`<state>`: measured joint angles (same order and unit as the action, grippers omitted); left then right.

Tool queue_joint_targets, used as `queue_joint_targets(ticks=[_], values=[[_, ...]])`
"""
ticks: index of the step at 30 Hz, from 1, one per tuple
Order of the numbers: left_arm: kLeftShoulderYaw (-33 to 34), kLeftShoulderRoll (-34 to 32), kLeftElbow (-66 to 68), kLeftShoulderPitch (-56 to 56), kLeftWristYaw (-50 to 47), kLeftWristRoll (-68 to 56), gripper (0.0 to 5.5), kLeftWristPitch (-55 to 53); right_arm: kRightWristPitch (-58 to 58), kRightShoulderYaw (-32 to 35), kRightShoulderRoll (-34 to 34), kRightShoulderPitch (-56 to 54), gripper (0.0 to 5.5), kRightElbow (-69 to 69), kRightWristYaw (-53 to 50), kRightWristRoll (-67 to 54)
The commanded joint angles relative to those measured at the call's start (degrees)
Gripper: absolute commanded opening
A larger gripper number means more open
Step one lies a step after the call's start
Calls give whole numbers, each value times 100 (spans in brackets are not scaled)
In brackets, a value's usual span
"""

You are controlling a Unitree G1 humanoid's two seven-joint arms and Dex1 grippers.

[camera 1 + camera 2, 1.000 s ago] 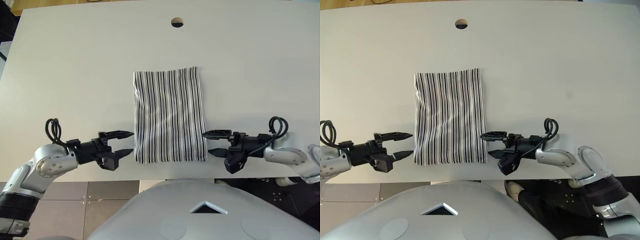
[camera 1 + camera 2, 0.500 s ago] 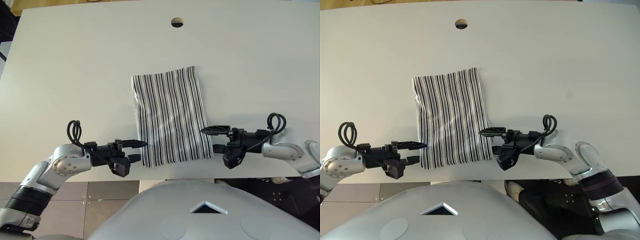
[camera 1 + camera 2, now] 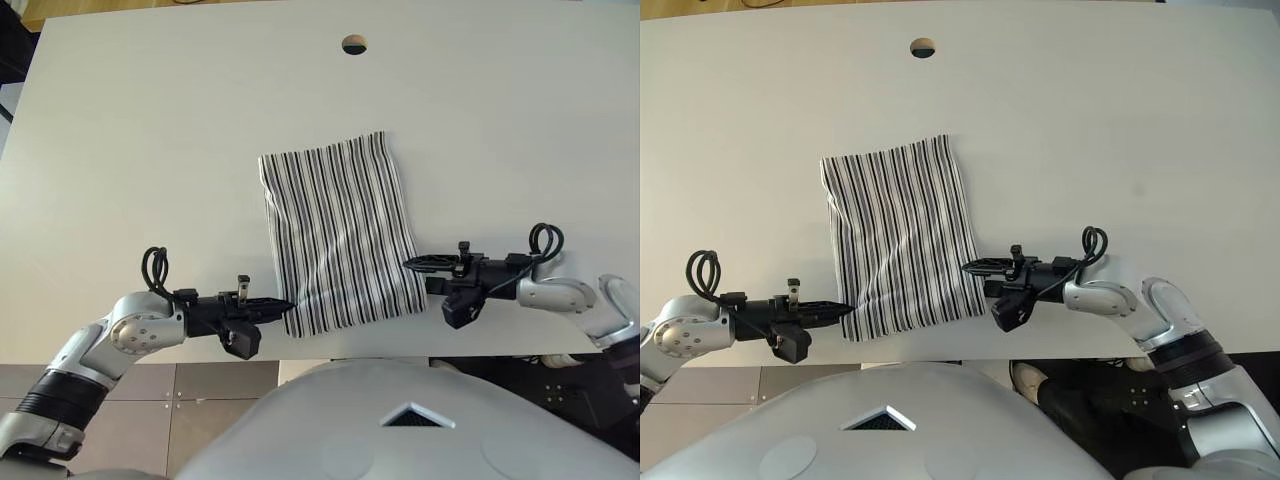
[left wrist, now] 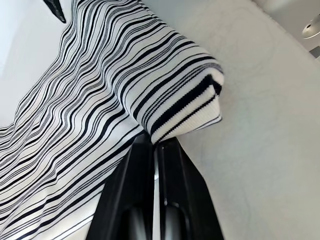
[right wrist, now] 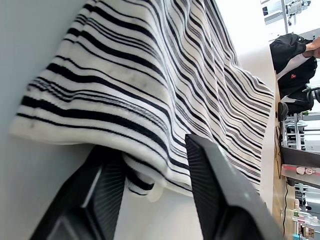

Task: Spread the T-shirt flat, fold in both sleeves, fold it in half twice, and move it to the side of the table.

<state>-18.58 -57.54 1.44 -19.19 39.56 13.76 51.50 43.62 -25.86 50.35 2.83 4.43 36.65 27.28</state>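
While the left tool point(image 3: 283, 306) is closed on the near left corner of the folded T-shirt point(image 3: 340, 235) on the bench point(image 3: 150, 130), the right tool point(image 3: 425, 275) straddles the near right corner, open; lifting now would likely skew the fold.

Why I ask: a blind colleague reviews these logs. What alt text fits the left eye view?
A folded black-and-white striped T-shirt lies on a white table. The left gripper is shut on its near left corner, while the right gripper has its open fingers straddling the near right corner. A small round hole sits in the table's far side.
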Motion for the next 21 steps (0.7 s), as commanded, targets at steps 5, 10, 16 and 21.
queue_joint_targets(ticks=[5, 10, 16, 21], values=[[-17, 128, 519, 168, -15, 174, 10, -115, -149, -21, 110, 226, 70, -38, 229, 0], [-35, 204, 598, 142, -60, 102, 10, -110, -243, 50, 23, 340, 11, 130, 235, -356], [-23, 132, 343, -167, -45, -273, 10, -102, -434, 213, 110, 614, 11, 393, 297, -913], [202, 81, -569, -993, -132, -1686, 10, -419, -847, 494, 714, 1591, 11, 1140, 658, -1999]])
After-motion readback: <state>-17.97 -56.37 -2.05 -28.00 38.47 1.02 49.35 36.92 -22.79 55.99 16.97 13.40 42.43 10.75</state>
